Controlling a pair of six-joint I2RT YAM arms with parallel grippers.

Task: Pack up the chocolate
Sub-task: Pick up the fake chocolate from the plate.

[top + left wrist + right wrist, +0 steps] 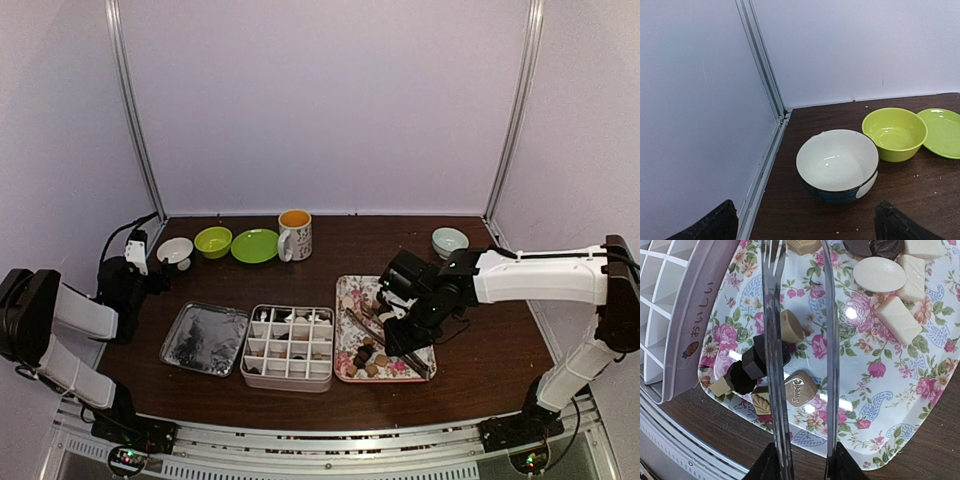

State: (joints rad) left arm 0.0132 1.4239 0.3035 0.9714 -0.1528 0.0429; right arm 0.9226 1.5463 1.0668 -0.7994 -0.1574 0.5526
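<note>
Right gripper (pixel 805 467) is clamping the handle end of the thin metal tongs (pixel 771 365). The prongs are standing apart over the left part of the pink floral rectangular tray (pixel 880 405). The small dark, tan and cream chocolate pieces (pixel 800 387) are mostly lying loose on that tray, a clump near its near-left corner and cream ones further back. Two tan pieces are showing between the prongs, but I cannot tell whether the tongs are touching them. Just left of the tray, the white divided box (pixel 290 378) is already holding pieces in several cells, mainly the far row, with other cells looking bare. So packing is looking partway done, with plenty left to move. An exact count per cell is too small to make out. The flat shiny metal tray (pixel 205 338) is sitting left of the box. Left gripper (pixel 805 220) is hanging at far left with fingers wide apart, gripping nothing and facing the white bowl with dark blue outside (pixel 837 162). Beyond are sitting the lime green bowl (pixel 895 132), the green plate (pixel 942 132), the floral mug (pixel 295 235) and the pale blue-green bowl (pixel 449 241). The right arm is hiding the tray's far-right part in the top view.
</note>
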